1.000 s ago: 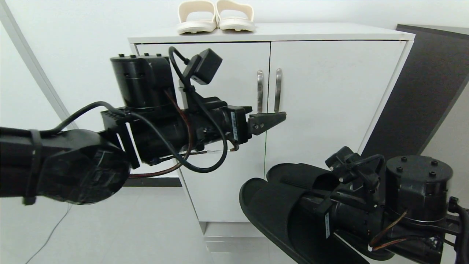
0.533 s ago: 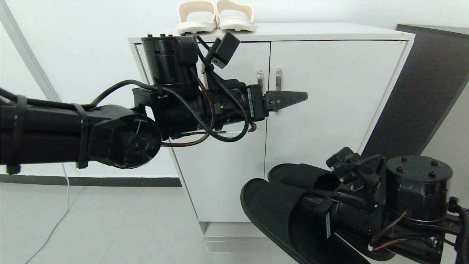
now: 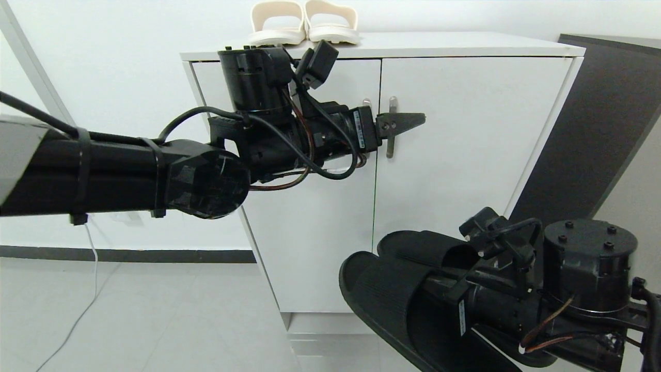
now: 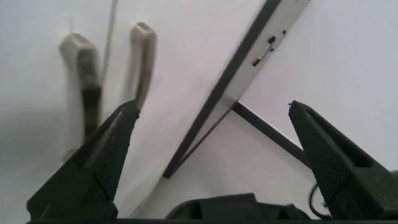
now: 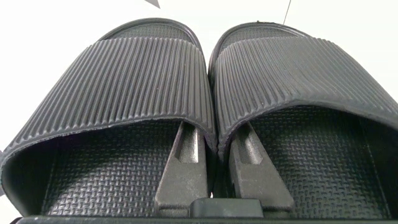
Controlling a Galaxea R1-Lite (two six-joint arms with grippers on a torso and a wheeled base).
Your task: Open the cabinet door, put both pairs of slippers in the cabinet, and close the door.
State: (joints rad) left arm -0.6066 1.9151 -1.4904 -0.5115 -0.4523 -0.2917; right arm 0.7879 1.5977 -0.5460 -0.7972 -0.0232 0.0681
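Before the white cabinet (image 3: 465,129), right pincer (image 5: 216,134) pinches both black slippers (image 5: 149,81) together.

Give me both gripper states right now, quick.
Left gripper: open, holding nothing.
Right gripper: shut on the black slippers.

cabinet (image 3: 475,155): plain white. handles (image 3: 391,147): apparently silver-grey. cream slippers (image 3: 304,23), 12 o'clock in head view: uniform cream. black slippers (image 3: 392,294), 5 o'clock: black, straps finely ribbed, footbeds cross-hatched.
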